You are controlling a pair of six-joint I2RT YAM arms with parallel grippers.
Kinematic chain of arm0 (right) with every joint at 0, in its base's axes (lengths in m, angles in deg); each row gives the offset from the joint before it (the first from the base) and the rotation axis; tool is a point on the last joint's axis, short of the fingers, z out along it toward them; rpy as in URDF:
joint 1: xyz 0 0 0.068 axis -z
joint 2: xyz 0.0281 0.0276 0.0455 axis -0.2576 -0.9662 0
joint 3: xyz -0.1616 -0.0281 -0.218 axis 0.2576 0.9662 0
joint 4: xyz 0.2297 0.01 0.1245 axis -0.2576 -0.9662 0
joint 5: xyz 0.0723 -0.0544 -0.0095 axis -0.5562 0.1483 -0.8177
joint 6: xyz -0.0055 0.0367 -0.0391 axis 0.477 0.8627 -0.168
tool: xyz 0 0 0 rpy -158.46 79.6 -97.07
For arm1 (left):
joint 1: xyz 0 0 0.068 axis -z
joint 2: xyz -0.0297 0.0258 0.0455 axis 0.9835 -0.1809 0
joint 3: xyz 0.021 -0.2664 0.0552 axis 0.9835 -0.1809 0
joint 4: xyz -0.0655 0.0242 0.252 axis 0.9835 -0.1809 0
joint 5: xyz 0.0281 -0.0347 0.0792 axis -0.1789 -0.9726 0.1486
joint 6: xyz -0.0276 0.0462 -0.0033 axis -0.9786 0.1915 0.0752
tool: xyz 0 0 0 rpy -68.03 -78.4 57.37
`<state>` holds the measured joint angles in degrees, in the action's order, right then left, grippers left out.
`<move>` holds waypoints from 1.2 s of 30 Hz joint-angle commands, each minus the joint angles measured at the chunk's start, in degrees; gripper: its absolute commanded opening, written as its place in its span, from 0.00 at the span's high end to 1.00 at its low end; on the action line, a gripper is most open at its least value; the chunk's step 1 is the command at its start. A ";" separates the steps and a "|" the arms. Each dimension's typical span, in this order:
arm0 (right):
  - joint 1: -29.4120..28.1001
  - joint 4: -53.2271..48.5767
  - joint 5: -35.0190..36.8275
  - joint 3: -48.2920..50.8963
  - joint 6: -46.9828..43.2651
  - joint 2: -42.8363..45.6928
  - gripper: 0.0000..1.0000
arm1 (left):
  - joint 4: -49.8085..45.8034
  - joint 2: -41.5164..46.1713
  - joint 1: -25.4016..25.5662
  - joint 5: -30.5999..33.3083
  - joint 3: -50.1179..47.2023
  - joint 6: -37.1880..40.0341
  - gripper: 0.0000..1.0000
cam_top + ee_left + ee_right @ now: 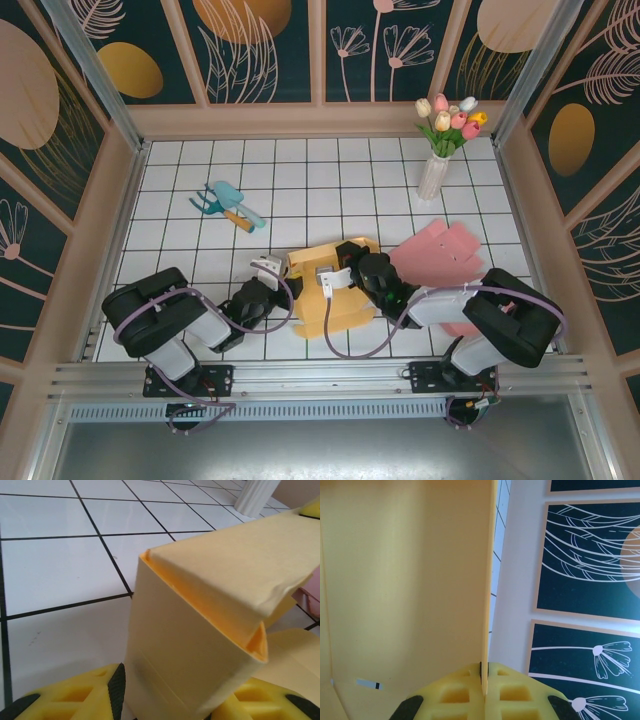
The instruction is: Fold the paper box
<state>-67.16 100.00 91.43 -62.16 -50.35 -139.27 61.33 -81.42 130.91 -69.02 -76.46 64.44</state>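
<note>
The yellow paper box [345,312] sits half folded on the tiled floor, in the front middle between both arms. My left gripper [272,268] is at its left side. In the left wrist view a folded corner of the box [200,605] stands between the yellow fingers [100,690] of my left gripper [180,680], which is partly open. My right gripper [330,278] reaches in from the right. Seen from the right wrist, that gripper [484,666] is shut on the thin edge of an upright box panel [410,580].
A flat pink paper sheet [445,255] lies just right of the box, partly under the right arm. A white vase of tulips [437,170] stands at the back right. Teal garden tools [228,205] lie at the back left. Patterned walls [320,50] enclose the floor.
</note>
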 commanded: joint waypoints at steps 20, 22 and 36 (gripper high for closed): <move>-1.11 -9.87 3.59 -4.11 16.19 -3.72 1.00 | -0.96 -9.22 0.84 31.54 7.60 1.04 0.67; -1.30 -11.08 4.68 -5.46 18.60 -5.55 1.00 | 1.94 -10.98 1.86 28.91 8.74 4.24 0.65; -1.91 -9.35 7.00 -7.38 22.31 -14.82 1.00 | 4.34 -13.29 2.84 41.52 11.32 1.60 0.83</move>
<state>-68.36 100.78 99.56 -71.38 -32.43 -150.68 65.64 -94.06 133.73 -37.15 -66.88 66.47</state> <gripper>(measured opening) 0.067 0.192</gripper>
